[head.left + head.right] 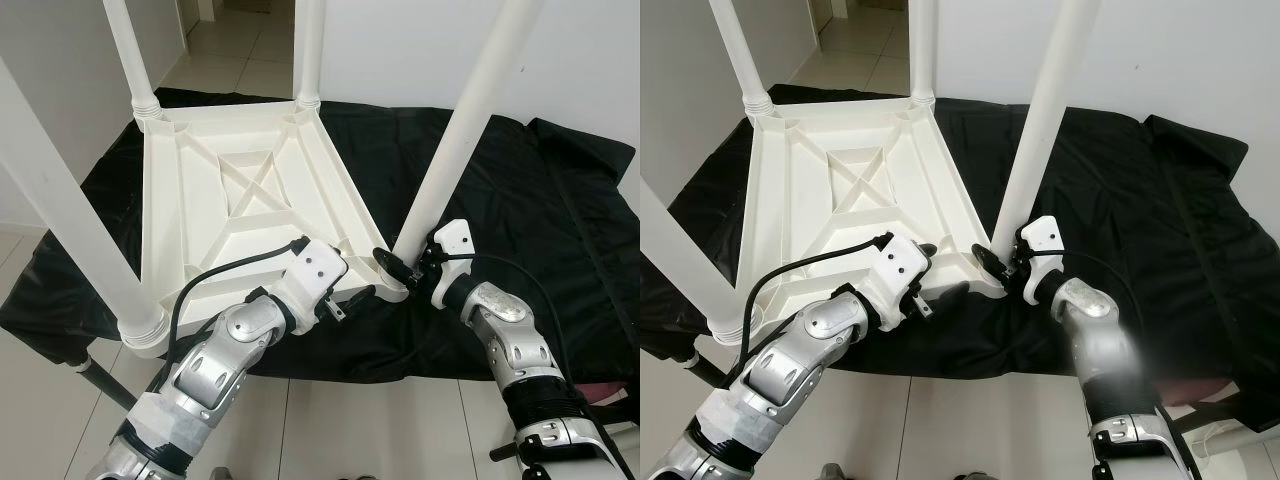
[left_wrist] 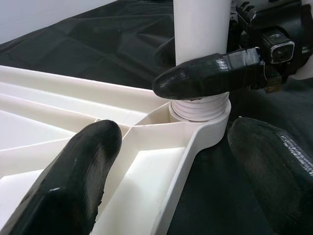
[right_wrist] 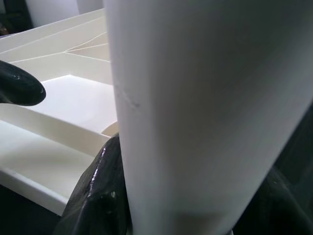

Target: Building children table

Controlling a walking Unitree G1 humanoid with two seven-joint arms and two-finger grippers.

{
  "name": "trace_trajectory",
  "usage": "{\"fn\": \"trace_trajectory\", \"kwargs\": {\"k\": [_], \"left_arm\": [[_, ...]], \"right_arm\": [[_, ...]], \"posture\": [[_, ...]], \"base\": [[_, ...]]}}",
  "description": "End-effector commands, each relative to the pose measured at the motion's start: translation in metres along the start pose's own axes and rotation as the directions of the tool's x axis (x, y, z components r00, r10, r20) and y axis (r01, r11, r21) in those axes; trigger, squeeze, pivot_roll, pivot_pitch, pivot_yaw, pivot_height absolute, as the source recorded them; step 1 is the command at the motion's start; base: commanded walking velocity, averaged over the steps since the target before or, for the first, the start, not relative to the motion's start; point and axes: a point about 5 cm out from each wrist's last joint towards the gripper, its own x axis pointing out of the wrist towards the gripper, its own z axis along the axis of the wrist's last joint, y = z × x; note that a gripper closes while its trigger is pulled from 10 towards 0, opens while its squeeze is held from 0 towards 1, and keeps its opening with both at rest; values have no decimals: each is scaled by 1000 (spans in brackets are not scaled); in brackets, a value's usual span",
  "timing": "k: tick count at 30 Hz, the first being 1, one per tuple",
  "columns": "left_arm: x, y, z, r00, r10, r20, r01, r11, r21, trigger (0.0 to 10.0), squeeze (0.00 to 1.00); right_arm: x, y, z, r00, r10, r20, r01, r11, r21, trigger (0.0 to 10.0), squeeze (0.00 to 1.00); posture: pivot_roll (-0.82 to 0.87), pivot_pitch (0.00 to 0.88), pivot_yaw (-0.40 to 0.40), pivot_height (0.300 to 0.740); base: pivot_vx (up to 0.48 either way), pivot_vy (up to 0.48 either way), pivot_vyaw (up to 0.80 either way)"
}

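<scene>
Both silver arms reach forward, meeting at the near right table leg [image 1: 455,140]. The right gripper [image 1: 398,268] sits at the foot of that leg, its black fingers [image 3: 98,196] closed around the white shaft, wrist bent inward toward it from the right. The left gripper [image 1: 345,305] comes in from the left of the leg, elbow bent, fingers [image 2: 73,181] spread apart, one over the ribbed underside and one outside the rim, just short of the leg's socket.
</scene>
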Motion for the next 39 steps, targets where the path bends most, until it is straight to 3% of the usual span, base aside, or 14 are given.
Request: {"fn": "trace_trajectory", "kwargs": {"k": [1,4,12,14,17,22,23,24,25,26,31,35,36,39], "left_arm": [[0,-9,-3,993,-122,-7,122,993,1,10000,0],[0,-10,-3,992,-122,-8,122,992,-2,10000,0],[0,-12,-4,993,-121,-7,121,993,-7,10000,0],[0,-13,-3,992,-125,4,125,992,-19,10000,0],[-1,-14,-2,991,-130,15,131,991,-30,10000,0],[-4,-9,-1,993,-119,15,120,992,-30,10000,0],[-4,-9,-1,993,-119,15,120,992,-30,10000,0],[-4,-8,-1,993,-116,15,117,993,-30,10000,0],[-4,-8,-1,993,-116,15,117,993,-30,10000,0],[-4,-6,-2,994,-111,13,111,993,-28,10000,0],[-3,-7,-2,994,-111,14,111,993,-31,10000,0],[-4,-8,-2,993,-114,15,114,993,-31,10000,0],[-4,-8,-2,993,-114,15,114,993,-33,10000,0],[-4,-9,-1,994,-106,18,107,994,-40,10000,0]], "right_arm": [[-1,6,-8,999,-9,-37,10,1000,6,10000,0],[0,11,-7,996,-83,-26,84,995,52,10000,0],[4,24,-6,980,-191,-51,194,979,57,10000,0],[6,30,-3,940,-339,-44,341,938,60,10000,0],[6,34,0,897,-441,-29,442,895,60,10000,0],[1,42,1,759,-651,-28,649,750,131,10000,0],[1,42,1,759,-651,-28,649,750,131,10000,0],[-1,44,0,720,-693,-43,692,710,131,10000,0],[-1,44,0,720,-693,-43,692,710,131,10000,0],[0,50,-1,692,-719,-63,718,678,154,10000,0],[6,56,5,735,-677,-38,674,723,148,10000,0],[5,55,9,735,-678,-10,672,725,150,10000,0],[5,54,10,731,-682,-5,675,723,151,10000,1000],[2,52,10,724,-690,-1,682,715,154,10000,1000]], "posture": [[28,50,-53,740],[26,55,-59,740],[25,57,-66,740],[27,57,-68,740],[25,60,-68,740],[26,63,-69,740],[26,63,-69,740],[26,63,-69,740],[26,63,-69,740],[24,64,-67,740],[20,67,-62,740],[20,70,-61,740],[20,70,-61,740],[25,74,-64,740]], "base": [[0,0,0],[0,0,0],[0,0,0],[0,0,0],[0,0,0],[0,0,0],[0,0,0],[0,0,0],[0,0,0],[0,0,0],[0,0,0],[0,0,0],[0,0,0],[0,0,0]]}}
